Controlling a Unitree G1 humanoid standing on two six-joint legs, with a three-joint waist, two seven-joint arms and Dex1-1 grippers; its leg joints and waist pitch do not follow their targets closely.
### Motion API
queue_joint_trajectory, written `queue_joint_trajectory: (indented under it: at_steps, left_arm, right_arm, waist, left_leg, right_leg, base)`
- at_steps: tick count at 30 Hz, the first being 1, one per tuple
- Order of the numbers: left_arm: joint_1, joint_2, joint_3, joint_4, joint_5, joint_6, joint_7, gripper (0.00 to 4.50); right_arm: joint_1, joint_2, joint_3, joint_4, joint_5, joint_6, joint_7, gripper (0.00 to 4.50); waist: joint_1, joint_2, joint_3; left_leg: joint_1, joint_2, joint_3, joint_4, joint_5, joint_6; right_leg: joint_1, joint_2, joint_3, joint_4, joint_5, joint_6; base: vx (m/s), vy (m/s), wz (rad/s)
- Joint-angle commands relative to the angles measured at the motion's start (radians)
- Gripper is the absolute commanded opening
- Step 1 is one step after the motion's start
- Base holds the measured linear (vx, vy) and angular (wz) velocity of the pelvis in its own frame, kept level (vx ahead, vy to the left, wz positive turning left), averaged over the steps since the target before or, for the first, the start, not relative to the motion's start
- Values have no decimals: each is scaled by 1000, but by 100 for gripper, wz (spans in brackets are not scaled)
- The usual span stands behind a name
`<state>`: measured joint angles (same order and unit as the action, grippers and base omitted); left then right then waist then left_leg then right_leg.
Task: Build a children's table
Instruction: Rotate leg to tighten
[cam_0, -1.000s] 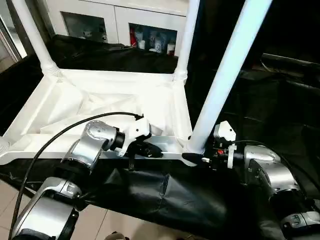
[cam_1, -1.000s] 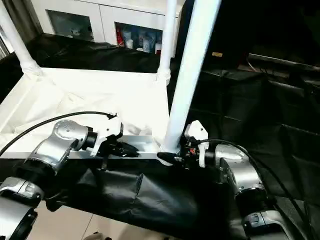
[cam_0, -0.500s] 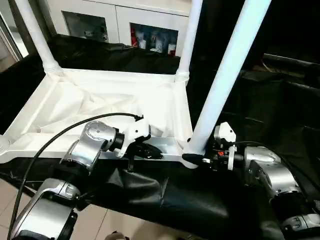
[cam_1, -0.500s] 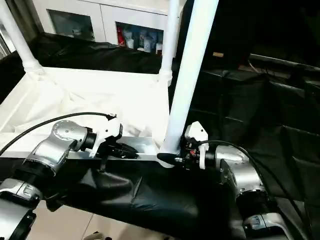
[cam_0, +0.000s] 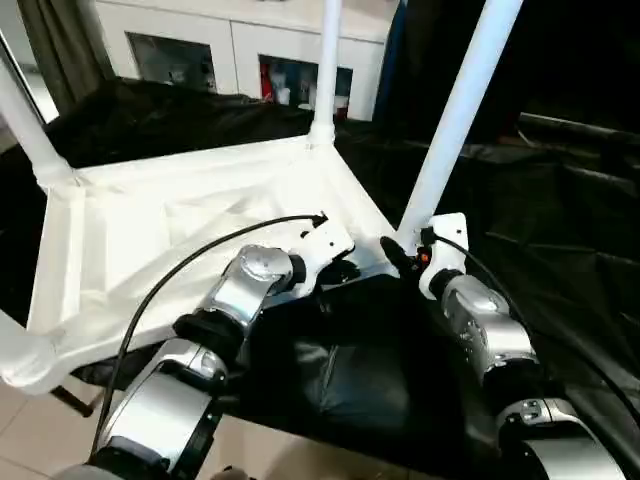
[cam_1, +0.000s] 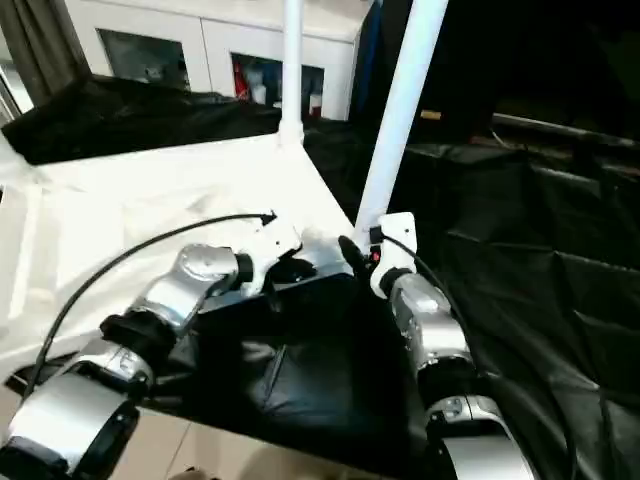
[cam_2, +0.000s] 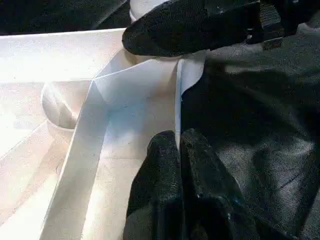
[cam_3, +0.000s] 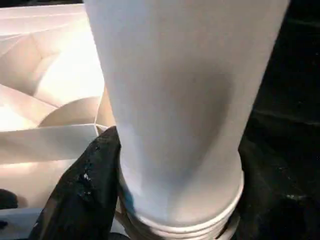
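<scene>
The white table top (cam_0: 150, 230) lies upside down on black cloth, ribs up, turned at an angle to me. Upright legs stand in its sockets: one at the far corner (cam_0: 326, 70), one at the left (cam_0: 25, 130), one at the near right corner (cam_0: 455, 120). My left gripper (cam_0: 343, 270) is shut on the thin rim wall (cam_2: 150, 75) beside that near right corner. My right gripper (cam_0: 398, 255) clasps the base of the near right leg (cam_3: 180, 100), with one black finger (cam_3: 90, 190) pressed against its side.
A white glass-door cabinet (cam_0: 200, 50) stands behind the table. Black cloth (cam_0: 560, 230) covers the surface to the right and in front. A black cable (cam_0: 190, 270) arcs over my left forearm. Light floor tiles (cam_0: 30, 440) show at the lower left, a curtain (cam_0: 60, 40) at far left.
The table top has swung round with both grippers holding it: its near right corner is farther from me and the edge runs diagonally. Both arms reach further forward; the head view has shifted too.
</scene>
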<state>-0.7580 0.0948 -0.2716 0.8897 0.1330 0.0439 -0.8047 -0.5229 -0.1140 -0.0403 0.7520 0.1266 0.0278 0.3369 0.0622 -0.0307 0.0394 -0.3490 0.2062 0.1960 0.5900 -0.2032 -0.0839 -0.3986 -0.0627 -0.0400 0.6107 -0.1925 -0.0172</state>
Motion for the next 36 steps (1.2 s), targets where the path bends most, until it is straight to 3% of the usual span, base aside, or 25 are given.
queue_joint_trajectory:
  at_steps: [1,7,8,12,13,16,20,22,28,36]
  left_arm:
    - [-12,-63,-19,24,-12,-12,-1,0]
    - [4,13,-29,3,-9,-15,-106,0]
    - [4,13,-29,3,-9,-15,-106,0]
    - [28,86,-41,-56,-27,-14,-244,0]
    - [35,105,-46,-70,-33,-26,-285,0]
    - [53,162,-56,-104,-50,-44,-402,0]
    - [74,208,-67,-148,-72,-33,-511,0]
    - [84,226,-71,-177,-85,-16,-551,0]
    - [100,254,-69,-232,-101,5,-594,0]
    - [115,261,-68,-263,-110,26,-592,0]
  right_arm:
    - [14,37,90,25,-46,6,61,344]
    - [50,-40,99,-33,3,-56,281,385]
    - [50,-40,99,-33,3,-56,281,385]
    - [91,-140,120,-106,38,-62,482,385]
    - [101,-162,122,-125,49,-60,532,385]
    - [136,-236,144,-195,83,-11,707,385]
    - [144,-264,152,-209,89,-5,771,385]
    - [146,-275,161,-214,90,-6,793,385]
    - [145,-279,165,-225,97,12,829,385]
    - [149,-275,169,-240,114,37,862,306]
  waist:
    - [-1,-11,-47]
    - [0,-11,-46]
    - [2,-7,-46]
    - [4,-10,-50]
    - [3,-7,-49]
    - [1,-6,-51]
    - [4,-3,-50]
    - [6,0,-48]
    - [6,-4,-48]
    - [8,-4,-51]
  left_leg:
    - [0,24,-14,-72,-172,42]
    - [-2,25,-15,-73,-183,60]
    - [0,26,-14,-72,-184,62]
    - [-6,27,-15,-69,-150,87]
    - [-4,28,-13,-68,-145,94]
    - [-3,31,-15,-67,-136,102]
    - [-2,35,-10,-67,-140,100]
    - [2,36,-8,-68,-156,90]
    - [0,34,-10,-69,-160,69]
    - [-1,34,-8,-65,-115,83]
  right_leg:
    - [40,-74,40,-85,-252,-174]
    - [42,-75,40,-87,-257,-176]
    - [41,-75,40,-87,-253,-180]
    - [52,-76,39,-78,-177,-203]
    - [47,-75,40,-77,-159,-212]
    - [52,-73,39,-69,-102,-238]
    - [49,-72,36,-63,-69,-268]
    - [45,-71,37,-65,-89,-269]
    - [48,-72,38,-67,-127,-251]
    - [50,-71,37,-58,-49,-269]
  base:
    - [0,0,0]
    - [0,0,0]
    - [0,0,0]
    - [0,0,0]
    - [0,0,0]
    - [0,0,0]
    - [0,0,0]
    - [0,0,0]
    - [0,0,0]
    - [0,0,0]
